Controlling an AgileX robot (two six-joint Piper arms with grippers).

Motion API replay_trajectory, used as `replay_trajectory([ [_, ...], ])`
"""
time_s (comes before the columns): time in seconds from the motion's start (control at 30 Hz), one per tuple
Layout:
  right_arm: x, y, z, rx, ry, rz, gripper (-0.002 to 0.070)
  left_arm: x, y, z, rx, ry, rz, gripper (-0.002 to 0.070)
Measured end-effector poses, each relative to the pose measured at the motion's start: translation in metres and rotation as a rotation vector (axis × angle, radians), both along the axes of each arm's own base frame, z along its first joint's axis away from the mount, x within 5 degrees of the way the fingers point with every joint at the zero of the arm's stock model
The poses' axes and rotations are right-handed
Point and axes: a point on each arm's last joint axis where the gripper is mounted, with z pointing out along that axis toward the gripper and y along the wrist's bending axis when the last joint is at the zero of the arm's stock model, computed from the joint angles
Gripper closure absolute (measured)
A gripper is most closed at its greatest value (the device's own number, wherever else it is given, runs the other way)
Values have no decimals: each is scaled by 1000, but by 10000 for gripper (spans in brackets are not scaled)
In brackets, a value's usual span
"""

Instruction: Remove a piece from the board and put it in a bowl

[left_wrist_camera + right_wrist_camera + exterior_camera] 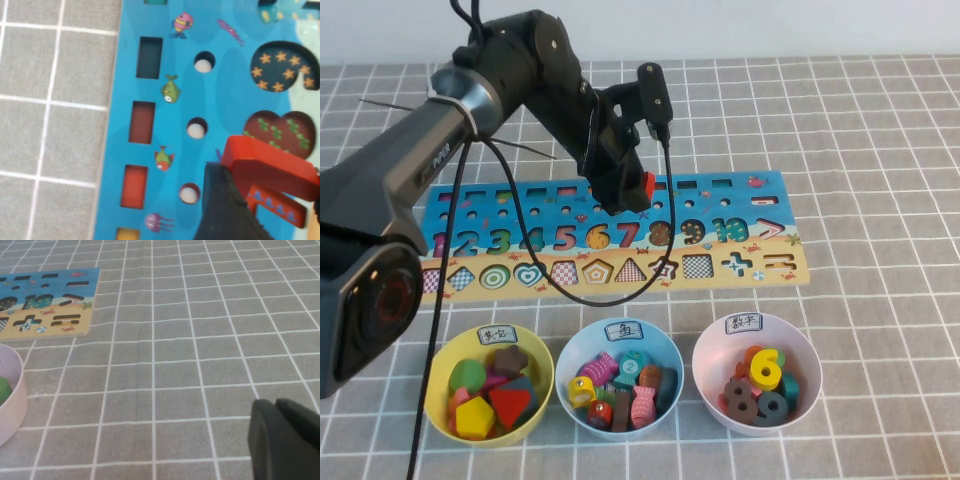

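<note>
Left gripper (632, 190) clamps red 7 (647, 185) above board (760, 262) | right gripper (280, 440): low over table, state unclear

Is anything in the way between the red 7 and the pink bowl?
Nothing visible is. The left gripper holds the red 7 lifted above the board. The pink bowl sits open-topped past the board's near edge. The right gripper is off over bare tablecloth.
</note>
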Motion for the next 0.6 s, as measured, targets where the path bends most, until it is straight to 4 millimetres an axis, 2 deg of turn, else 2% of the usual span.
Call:
replay_trajectory([
  [0.3,0,0,0,0,0,0,694,-11,5,15,18,82,55,357],
  [0.6,0,0,0,0,0,0,694,-9,18,24,90,78,263,357],
])
